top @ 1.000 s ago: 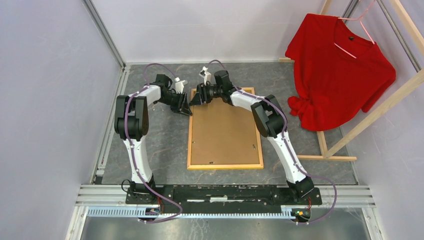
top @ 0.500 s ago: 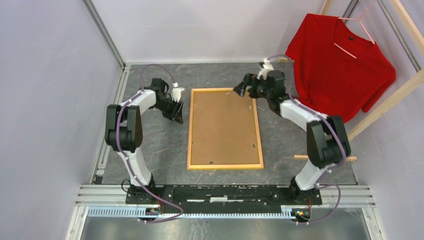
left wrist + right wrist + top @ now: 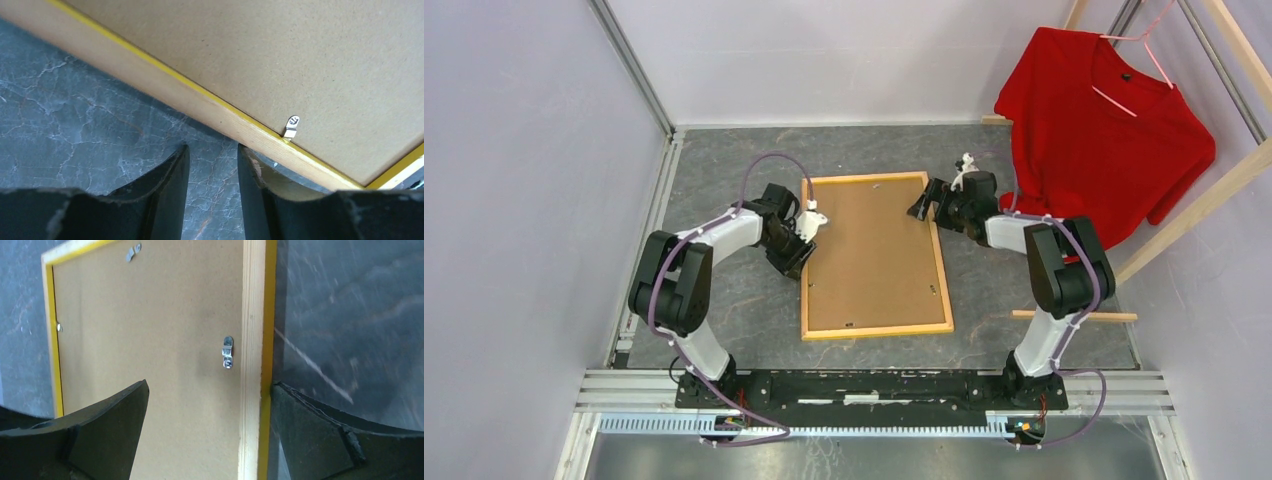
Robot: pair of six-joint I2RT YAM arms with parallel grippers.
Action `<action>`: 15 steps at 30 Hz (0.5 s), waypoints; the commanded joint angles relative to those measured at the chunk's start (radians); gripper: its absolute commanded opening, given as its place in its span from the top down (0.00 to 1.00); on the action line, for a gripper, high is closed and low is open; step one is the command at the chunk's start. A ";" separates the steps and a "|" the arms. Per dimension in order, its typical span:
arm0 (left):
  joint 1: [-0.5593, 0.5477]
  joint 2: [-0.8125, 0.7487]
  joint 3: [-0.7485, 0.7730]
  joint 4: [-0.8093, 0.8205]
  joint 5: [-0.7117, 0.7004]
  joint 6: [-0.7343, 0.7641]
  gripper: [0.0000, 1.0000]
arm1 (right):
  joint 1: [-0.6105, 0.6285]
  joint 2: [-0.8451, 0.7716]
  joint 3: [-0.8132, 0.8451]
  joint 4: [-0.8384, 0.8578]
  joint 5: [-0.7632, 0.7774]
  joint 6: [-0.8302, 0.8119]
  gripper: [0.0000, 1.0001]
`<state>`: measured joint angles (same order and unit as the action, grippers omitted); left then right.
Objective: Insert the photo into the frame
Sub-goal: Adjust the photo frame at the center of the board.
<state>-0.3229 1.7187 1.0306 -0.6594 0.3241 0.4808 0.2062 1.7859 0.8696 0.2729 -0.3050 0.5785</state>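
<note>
The frame [image 3: 879, 330] lies back side up on the table, light wood rail with a yellow edge. The brown fibreboard backing panel [image 3: 874, 255] sits in it under small metal clips [image 3: 291, 125]. The photo is hidden. My left gripper [image 3: 798, 262] is low at the frame's left rail [image 3: 165, 82], open [image 3: 211, 147], with only table between its fingers; its right finger is against the rail's outer edge. My right gripper [image 3: 924, 205] is open [image 3: 210, 385] and straddles the right rail [image 3: 252, 315] near the top right corner. One finger is over the backing [image 3: 150, 315], the other against the outer edge.
A red shirt [image 3: 1104, 130] hangs on a wooden rack [image 3: 1074, 315] at the right, close to the right arm. Grey walls enclose the table at the left and back. An aluminium rail [image 3: 874, 380] runs along the near edge.
My left gripper has moved from the frame's top left corner down to its left rail. My right arm swung out to the right and came in low at the frame's upper right rail.
</note>
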 commanded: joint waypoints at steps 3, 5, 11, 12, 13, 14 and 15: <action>-0.125 -0.006 -0.057 0.024 -0.044 0.003 0.52 | 0.090 0.178 0.252 -0.038 -0.032 0.011 0.02; -0.194 0.005 -0.051 0.026 -0.043 -0.012 0.52 | 0.129 0.265 0.369 -0.072 -0.058 0.019 0.02; -0.396 0.064 -0.023 0.024 -0.044 -0.024 0.48 | 0.239 0.531 0.778 -0.230 -0.134 0.004 0.02; -0.427 0.074 -0.017 0.022 -0.047 -0.022 0.47 | 0.248 0.558 0.810 -0.233 -0.146 0.011 0.02; -0.452 0.080 -0.010 0.018 -0.044 -0.019 0.46 | 0.251 0.583 0.836 -0.230 -0.155 0.020 0.02; -0.471 0.087 -0.003 0.010 -0.037 -0.015 0.44 | 0.251 0.596 0.853 -0.229 -0.160 0.022 0.02; -0.486 0.089 0.005 0.000 -0.030 -0.010 0.42 | 0.250 0.600 0.874 -0.235 -0.157 0.017 0.02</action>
<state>-0.7319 1.7267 1.0401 -0.7567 0.2169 0.4717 0.3965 2.3455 1.6806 0.1509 -0.3176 0.5545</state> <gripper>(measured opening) 0.532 0.982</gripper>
